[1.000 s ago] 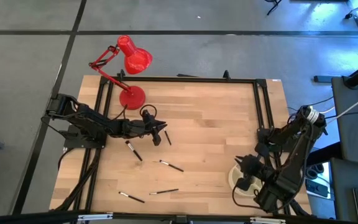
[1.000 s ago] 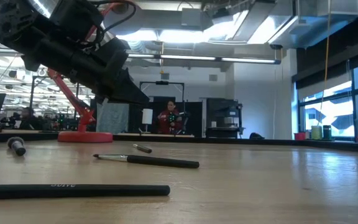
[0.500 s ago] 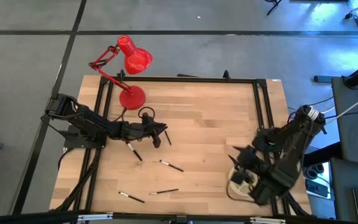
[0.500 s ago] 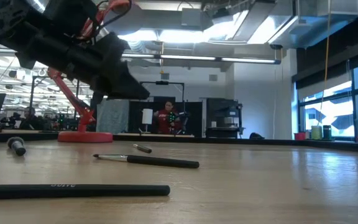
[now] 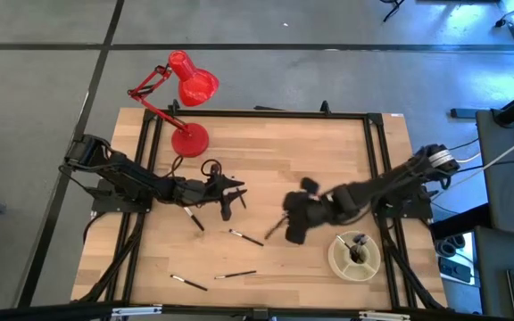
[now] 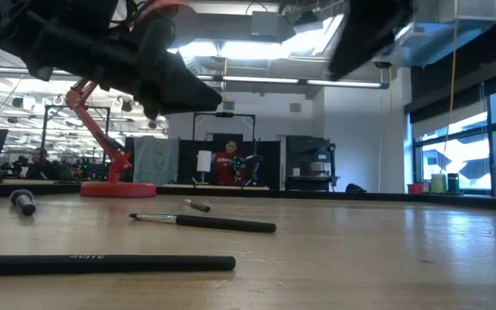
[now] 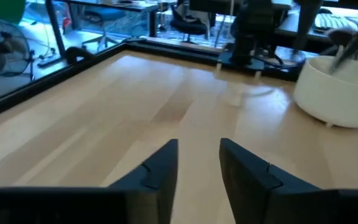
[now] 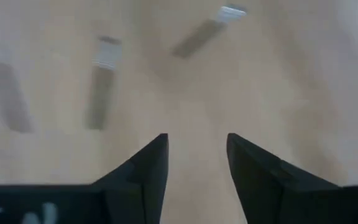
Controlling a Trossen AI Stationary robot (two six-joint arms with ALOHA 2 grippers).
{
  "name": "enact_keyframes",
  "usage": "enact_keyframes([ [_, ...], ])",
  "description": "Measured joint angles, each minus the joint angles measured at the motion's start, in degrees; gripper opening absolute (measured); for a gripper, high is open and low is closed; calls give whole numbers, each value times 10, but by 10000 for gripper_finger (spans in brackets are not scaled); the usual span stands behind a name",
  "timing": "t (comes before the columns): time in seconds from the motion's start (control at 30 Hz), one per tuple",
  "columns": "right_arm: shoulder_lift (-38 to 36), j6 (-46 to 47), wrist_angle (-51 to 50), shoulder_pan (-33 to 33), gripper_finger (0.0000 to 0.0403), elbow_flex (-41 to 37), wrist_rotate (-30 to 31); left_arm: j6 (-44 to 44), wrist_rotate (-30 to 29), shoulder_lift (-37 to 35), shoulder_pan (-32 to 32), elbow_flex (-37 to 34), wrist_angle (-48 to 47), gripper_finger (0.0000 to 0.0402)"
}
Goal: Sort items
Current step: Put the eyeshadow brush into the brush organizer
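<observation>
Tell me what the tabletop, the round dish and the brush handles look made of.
Pale plank tabletop: wood, matte, visible grain and joints. Round cream divided dish: probably glazed ceramic or plastic, smooth. Thin black-handled brush: likely painted wood or plastic, slight sheen.

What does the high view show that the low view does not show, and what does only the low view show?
Only the high view shows the cream dish with brushes standing in it and two brushes near the front edge. Only the low view shows the room behind the table, with a person far off. Both show the red lamp, the wooden table and brushes lying on it.
</observation>
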Motion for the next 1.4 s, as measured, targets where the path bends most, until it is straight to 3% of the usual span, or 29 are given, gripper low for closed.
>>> enact_keyframes([
  [0.07, 0, -46, 84, -30, 162, -29, -69, 3, 0, 0, -3, 0, -6, 132],
  [0.13, 0, -58, 112, -53, 162, -53, -99, 2, 0, 0, -5, 0, -22, 141],
  [0.37, 0, -29, 146, -106, 162, -151, -60, 23, -1, 0, -25, 0, -46, 150],
  [0.57, 0, -16, 262, -140, 162, -226, -117, 51, 5, -18, -19, 0, -48, 151],
  [0.7, 0, -9, 282, -150, 162, -250, -128, 95, 69, -34, -2, 0, -47, 151],
  [0.9, 0, -22, 290, -151, 162, -271, -68, 153, 186, -41, 31, 0, -64, 151],
  [1.17, 0, 25, 298, -151, 162, -265, -28, 171, 194, -41, 103, 3, -213, 150],
  [1.4, 0, 20, 306, -151, 162, -265, -29, 211, 223, -41, 182, 72, -422, 141],
])
